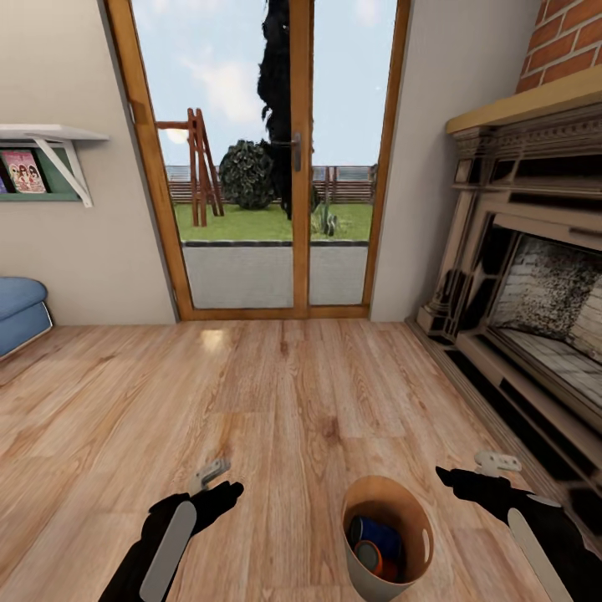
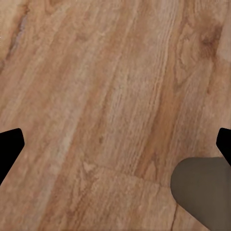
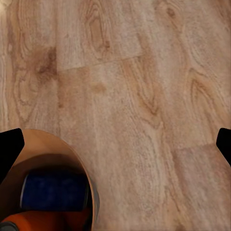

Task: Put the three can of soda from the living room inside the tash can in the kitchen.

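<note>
Tapered tan-lined bin (image 1: 415, 548) with blue and orange soda cans (image 1: 378, 545) on wood floor (image 1: 284, 401), between both pincers, nearer right pincer (image 1: 468, 478). Left pincer (image 1: 219, 485) and right spread wide, empty.

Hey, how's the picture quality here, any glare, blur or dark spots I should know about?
Head view: daylight through the glass door leaves a pale glare patch on the wood floor; the fireplace leans as if stretched. Left wrist view: soft floor grain, with a blurry grey shape at the edge. Right wrist view: the bin is cropped, the blue can inside smeared.
</note>
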{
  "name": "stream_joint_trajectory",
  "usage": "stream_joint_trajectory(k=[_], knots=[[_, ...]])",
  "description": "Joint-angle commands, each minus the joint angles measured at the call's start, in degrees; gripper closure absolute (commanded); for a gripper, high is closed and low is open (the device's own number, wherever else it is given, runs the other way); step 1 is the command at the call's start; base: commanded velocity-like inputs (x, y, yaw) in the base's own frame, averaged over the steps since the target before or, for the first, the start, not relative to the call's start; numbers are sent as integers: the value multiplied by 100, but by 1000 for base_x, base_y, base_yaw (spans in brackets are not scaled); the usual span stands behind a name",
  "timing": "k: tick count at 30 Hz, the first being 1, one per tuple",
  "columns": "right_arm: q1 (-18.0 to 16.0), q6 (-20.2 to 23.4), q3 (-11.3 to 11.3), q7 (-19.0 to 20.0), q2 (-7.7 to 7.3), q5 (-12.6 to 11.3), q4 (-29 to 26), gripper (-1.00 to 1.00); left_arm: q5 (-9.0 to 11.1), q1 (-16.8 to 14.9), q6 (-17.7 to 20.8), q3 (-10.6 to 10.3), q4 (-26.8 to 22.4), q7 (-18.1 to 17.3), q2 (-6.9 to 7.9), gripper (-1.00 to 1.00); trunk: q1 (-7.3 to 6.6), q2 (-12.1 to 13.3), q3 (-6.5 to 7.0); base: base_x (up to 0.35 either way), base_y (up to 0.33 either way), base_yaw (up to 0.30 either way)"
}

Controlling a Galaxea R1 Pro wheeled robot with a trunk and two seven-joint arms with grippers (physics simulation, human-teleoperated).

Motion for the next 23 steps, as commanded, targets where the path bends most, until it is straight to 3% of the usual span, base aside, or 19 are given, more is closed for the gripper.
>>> stream_joint_trajectory(k=[1, 23], knots=[[0, 0, -1, 0, 0, 0, 0, -100, -2, 0, -44, -1, 3, 1, -1, -100, 0, 0, 0, 0, 0, 0], [0, 0, 3, 0, 0, 0, 1, -100, -23, 8, -164, -1, 58, 8, -2, -100, 0, 0, 0, 0, 0, 0]])
